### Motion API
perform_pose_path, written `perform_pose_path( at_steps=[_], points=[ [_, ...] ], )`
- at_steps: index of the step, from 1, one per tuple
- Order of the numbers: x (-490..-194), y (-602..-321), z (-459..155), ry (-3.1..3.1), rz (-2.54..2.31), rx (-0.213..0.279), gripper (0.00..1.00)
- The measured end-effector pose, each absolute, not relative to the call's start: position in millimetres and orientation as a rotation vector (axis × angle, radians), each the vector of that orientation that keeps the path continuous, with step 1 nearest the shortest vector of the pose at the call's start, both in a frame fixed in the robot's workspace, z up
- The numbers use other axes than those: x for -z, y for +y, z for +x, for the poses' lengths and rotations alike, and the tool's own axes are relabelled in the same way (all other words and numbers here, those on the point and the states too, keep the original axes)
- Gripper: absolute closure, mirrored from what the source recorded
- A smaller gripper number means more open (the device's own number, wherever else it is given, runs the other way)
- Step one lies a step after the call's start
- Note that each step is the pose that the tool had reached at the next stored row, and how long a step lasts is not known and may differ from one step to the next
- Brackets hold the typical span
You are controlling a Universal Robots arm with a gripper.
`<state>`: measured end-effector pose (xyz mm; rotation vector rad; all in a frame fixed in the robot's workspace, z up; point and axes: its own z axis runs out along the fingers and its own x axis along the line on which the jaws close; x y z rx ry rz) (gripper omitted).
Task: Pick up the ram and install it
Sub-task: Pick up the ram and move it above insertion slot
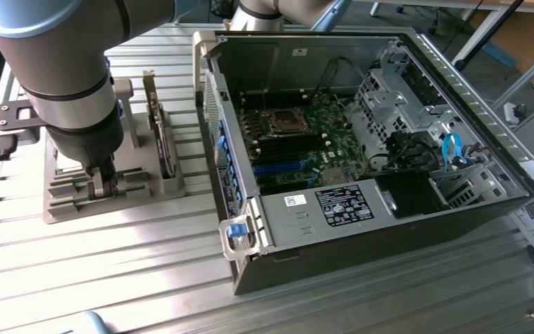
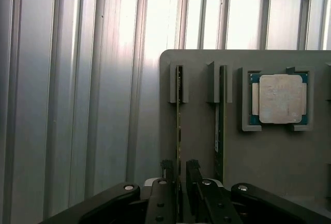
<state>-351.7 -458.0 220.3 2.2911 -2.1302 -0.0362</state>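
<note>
The pincer [image 2: 179, 171] hangs open over the grey holder [image 2: 199, 131], its fingers either side of the ram [image 2: 178, 125] but not pinching it. The ram stands on edge in end slots, probably so both flat faces stay reachable. Its twin [image 2: 221, 125] stands just beside. The holder sits on the desk [image 1: 109, 264], beside the open computer case [image 1: 341, 139].

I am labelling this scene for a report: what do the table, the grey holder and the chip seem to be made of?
Table: likely bare aluminium; ribbed, silvery, with bright streaks of reflected light. Holder: probably plastic; matte, even grey, no glare. Chip: seemingly a dull metal lid, pale and brushed-looking, on a greenish board showing at its corners.
</note>
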Motion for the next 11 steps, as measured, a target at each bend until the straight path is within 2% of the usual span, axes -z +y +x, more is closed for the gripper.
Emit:
perform_pose_path(
  at_steps=[11],
  points=[
    [-218.1, -458.0, -351.7, -2.13, 2.292, 0.036, 0.76]
  ],
)
